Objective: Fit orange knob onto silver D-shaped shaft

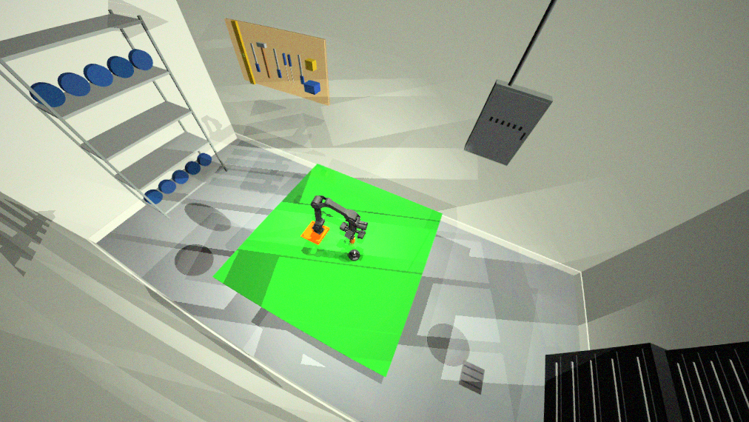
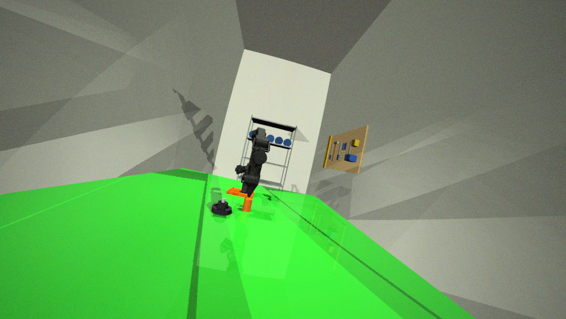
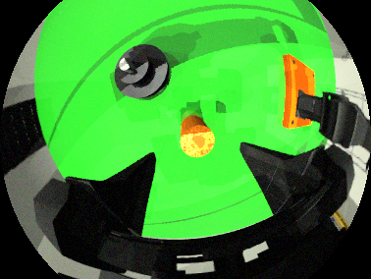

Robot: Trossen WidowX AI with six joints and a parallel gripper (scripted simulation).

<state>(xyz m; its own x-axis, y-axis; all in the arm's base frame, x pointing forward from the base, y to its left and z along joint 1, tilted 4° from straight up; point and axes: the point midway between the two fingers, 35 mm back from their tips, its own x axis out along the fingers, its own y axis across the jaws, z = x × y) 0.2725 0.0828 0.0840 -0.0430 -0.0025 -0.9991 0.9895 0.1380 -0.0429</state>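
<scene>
The orange knob [image 1: 351, 240] [image 2: 246, 204] [image 3: 197, 139] stands upright on the green mat, with its top facing the wrist camera. Its underside hole is hidden. The black round pedestal [image 1: 354, 255] [image 2: 221, 209] [image 3: 154, 87] stands apart from the knob, left of it in the exterior view and up and left of it in the wrist view. Its silver shaft [image 2: 223, 200] [image 3: 125, 64] points up bare; its flat side is too small to make out. My gripper [image 1: 354, 235] [image 2: 248, 193] [image 3: 199, 151] is open and empty above the knob, with the fingers pointing down.
The green mat [image 1: 325, 298] [image 2: 316, 269] [image 3: 98, 128] lies under everything. The arm's orange base plate [image 1: 308, 238] [image 2: 233, 191] [image 3: 290, 93] is to the right in the wrist view. Shelves, a tool board and a hanging grey box are farther off.
</scene>
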